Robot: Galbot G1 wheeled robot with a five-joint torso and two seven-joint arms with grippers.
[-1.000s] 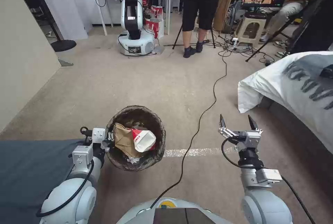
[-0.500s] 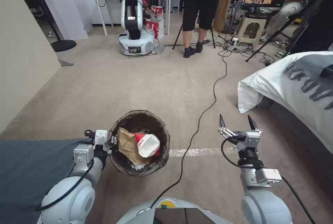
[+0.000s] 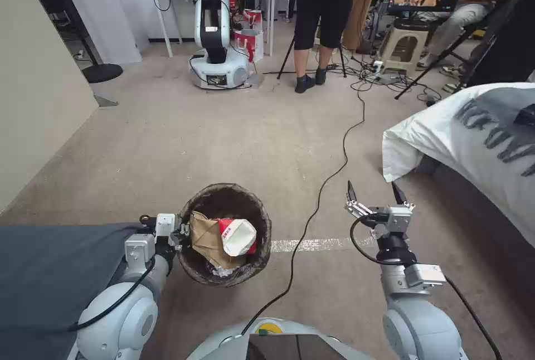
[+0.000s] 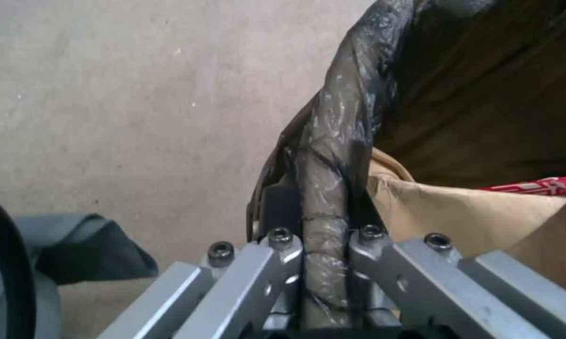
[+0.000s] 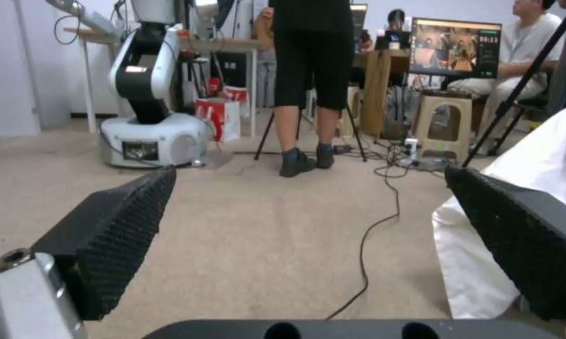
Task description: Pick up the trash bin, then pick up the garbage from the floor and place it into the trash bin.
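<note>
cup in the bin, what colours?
The paper cup in the trash bin is red and white; head view.

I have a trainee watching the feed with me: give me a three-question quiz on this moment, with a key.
1. True or false: the left pincer is clamped on the bag-covered rim of the trash bin.
2. Which is in the bin? A) a brown paper bag and a red-white paper cup; B) a green-labelled bottle alone; C) nothing.
3. Fill in: the right pincer is ____ and holds nothing, over the carpet near the black cable.

Key: 1 true; 2 A; 3 open.
</note>
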